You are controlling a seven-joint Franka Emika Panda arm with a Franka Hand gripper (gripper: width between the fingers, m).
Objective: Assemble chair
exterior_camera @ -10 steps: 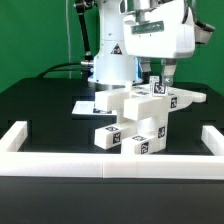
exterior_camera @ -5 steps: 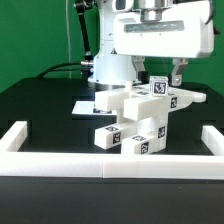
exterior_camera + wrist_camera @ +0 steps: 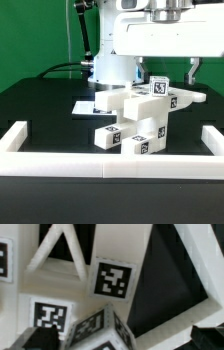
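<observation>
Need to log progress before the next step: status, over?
Fingers open, empty, above chair. Chair unfinished, parts joined together by wall. Nothing seen in the way.

chair (image 3: 125, 102): chunky white plastic, partly built, flat panels joined to square legs in one body, black-and-white square tags on visible faces, tipped over mid-table (image 3: 45, 110) toward the front edge.

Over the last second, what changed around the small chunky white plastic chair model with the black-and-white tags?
The white two-finger gripper shifted slightly at the same height above the chunky white plastic chair model, with its jaws open throughout and holding nothing. The chair model, the black table and the low white border wall stayed put.
</observation>
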